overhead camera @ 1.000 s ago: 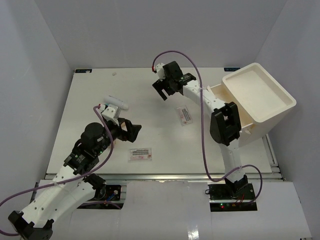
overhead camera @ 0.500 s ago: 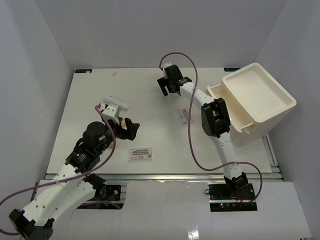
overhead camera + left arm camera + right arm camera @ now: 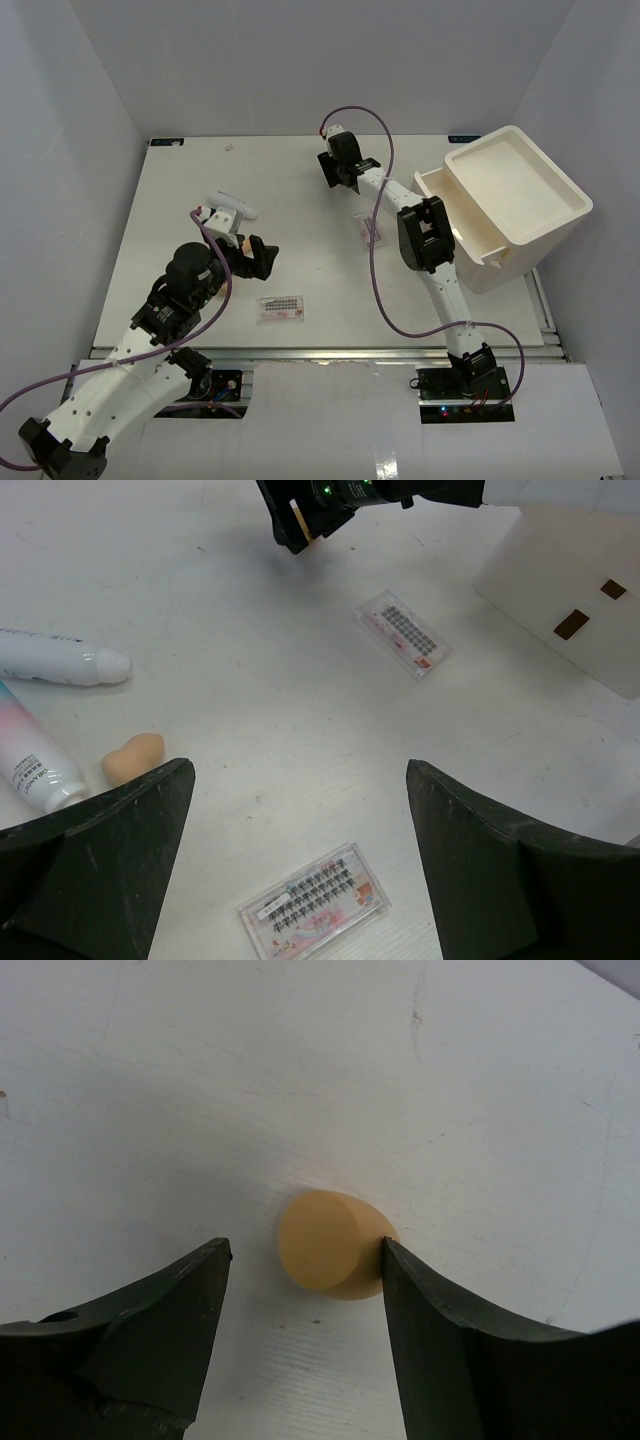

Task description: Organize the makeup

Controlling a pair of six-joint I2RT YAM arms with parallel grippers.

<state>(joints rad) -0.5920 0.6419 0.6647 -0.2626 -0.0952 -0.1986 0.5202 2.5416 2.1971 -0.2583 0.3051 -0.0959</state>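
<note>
My right gripper (image 3: 303, 1250) is open, low over the table at the back. A tan sponge (image 3: 330, 1244) lies between its fingers; the right finger touches it and the left finger is apart. In the top view that gripper (image 3: 337, 177) hides the sponge. My left gripper (image 3: 298, 770) is open and empty above a clear packet (image 3: 315, 903) with rows of dark dots, which also shows in the top view (image 3: 281, 308). A second packet (image 3: 402, 634) lies mid-table. A white tube (image 3: 60, 662), a pink tube (image 3: 30, 765) and another tan sponge (image 3: 133, 758) lie to the left.
The big white bin (image 3: 520, 255) stands at the right edge of the table, beside the right arm. Its side shows in the left wrist view (image 3: 570, 590). Purple cables loop over both arms.
The right arm has swung its gripper toward the back of the table and brought it down around the tan sponge. The left gripper has shifted slightly and stays open.
</note>
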